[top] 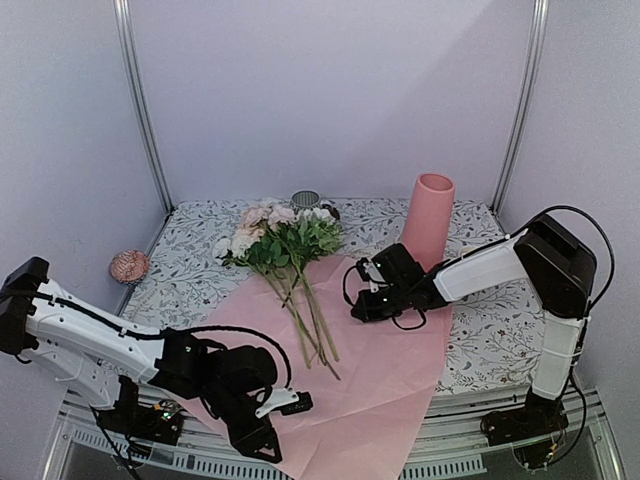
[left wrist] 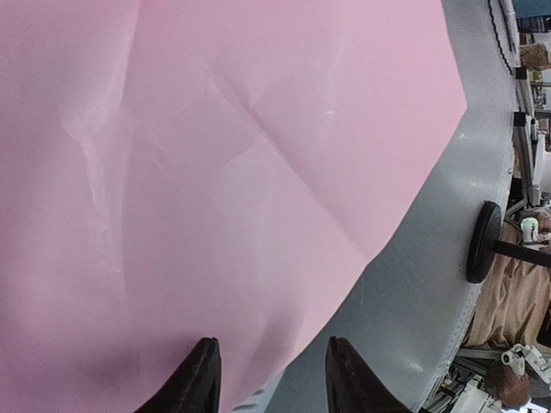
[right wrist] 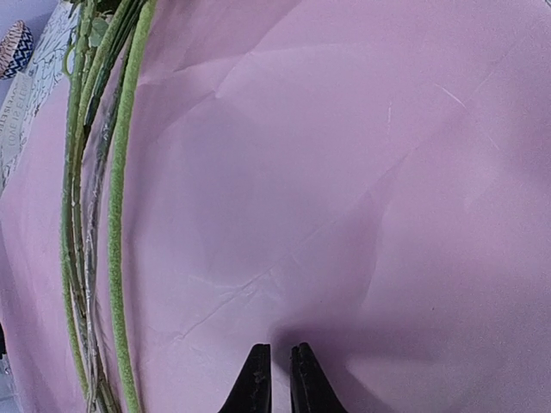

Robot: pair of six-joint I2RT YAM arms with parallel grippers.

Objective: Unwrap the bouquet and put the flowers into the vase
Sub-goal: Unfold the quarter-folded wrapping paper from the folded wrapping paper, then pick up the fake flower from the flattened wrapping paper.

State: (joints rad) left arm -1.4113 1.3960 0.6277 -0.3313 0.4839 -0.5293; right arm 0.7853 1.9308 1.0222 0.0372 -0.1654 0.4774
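The bouquet lies unwrapped: its pale pink paper (top: 380,370) is spread flat over the table's middle and front edge. The flowers (top: 285,240) lie on it, heads toward the back, green stems (top: 312,325) running forward. The tall pink vase (top: 428,220) stands upright at the back right. My left gripper (top: 290,405) hovers at the paper's front edge, open (left wrist: 271,379), with the paper's edge (left wrist: 215,172) below it and nothing held. My right gripper (top: 356,300) is low over the paper (right wrist: 344,172), right of the stems (right wrist: 116,215), shut (right wrist: 280,379) and empty.
A small round patterned object (top: 129,265) sits at the left edge of the floral tablecloth (top: 500,330). A small grey round object (top: 305,198) lies behind the flower heads. The grey table rim (left wrist: 413,284) runs just past the paper's front corner.
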